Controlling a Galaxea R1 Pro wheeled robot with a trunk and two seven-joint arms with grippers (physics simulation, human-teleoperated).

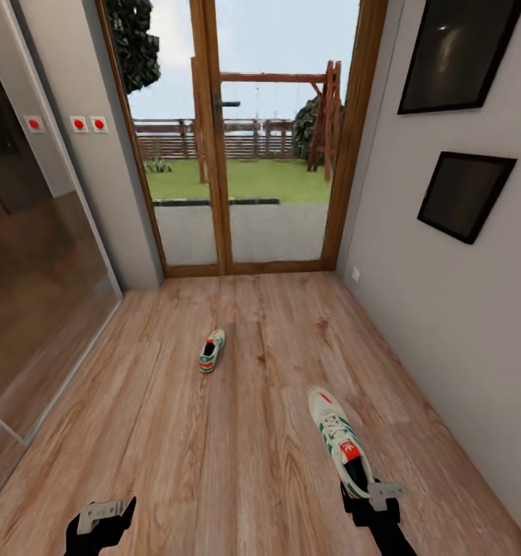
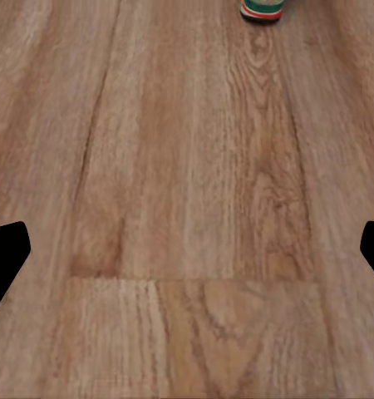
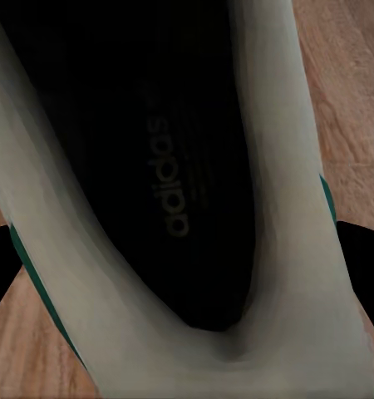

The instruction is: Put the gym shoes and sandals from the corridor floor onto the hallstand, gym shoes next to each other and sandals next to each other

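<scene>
Right claw at approx 5 o'clock in head view, clamped on heel of one gym shoe, toe aimed to 12; wrist cam looks into its dark insole, black fingers on both sides. Left claw at 7 o'clock, spread wide w/ nothing between, over corridor floor. 2nd gym shoe lies on planks near centre, well apart from 1st, its heel in left wrist view. Glass door at 12.
</scene>
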